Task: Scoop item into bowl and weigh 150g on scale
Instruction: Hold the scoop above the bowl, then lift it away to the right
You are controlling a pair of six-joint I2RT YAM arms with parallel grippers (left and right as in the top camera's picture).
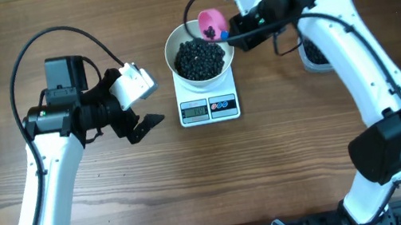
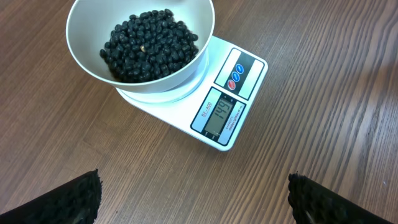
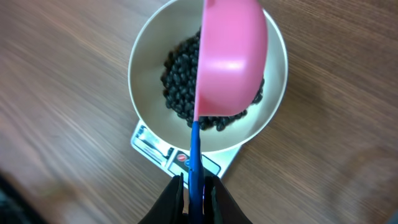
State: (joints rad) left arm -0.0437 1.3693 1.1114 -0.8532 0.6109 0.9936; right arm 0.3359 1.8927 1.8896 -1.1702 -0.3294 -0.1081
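A white bowl [image 1: 172, 52] stands on the white scale [image 1: 210, 108], holding a heap of black beans [image 1: 200, 58]. My right gripper [image 1: 240, 29] is shut on the blue handle [image 3: 195, 155] of a pink scoop [image 3: 231, 62]. The scoop is tipped over the bowl's far rim, above the beans [image 3: 180, 74]. My left gripper [image 1: 139, 106] hangs open and empty to the left of the scale. In the left wrist view the bowl [image 2: 81, 59], the beans [image 2: 149, 43] and the scale [image 2: 224, 115] lie ahead of its black fingers [image 2: 68, 199]. The display appears to read 149.
A clear tub [image 1: 311, 53] with dark beans sits right of the bowl, mostly hidden behind my right arm. The bare wooden table [image 1: 288, 155] spreads around the scale. The arm bases stand along the front edge.
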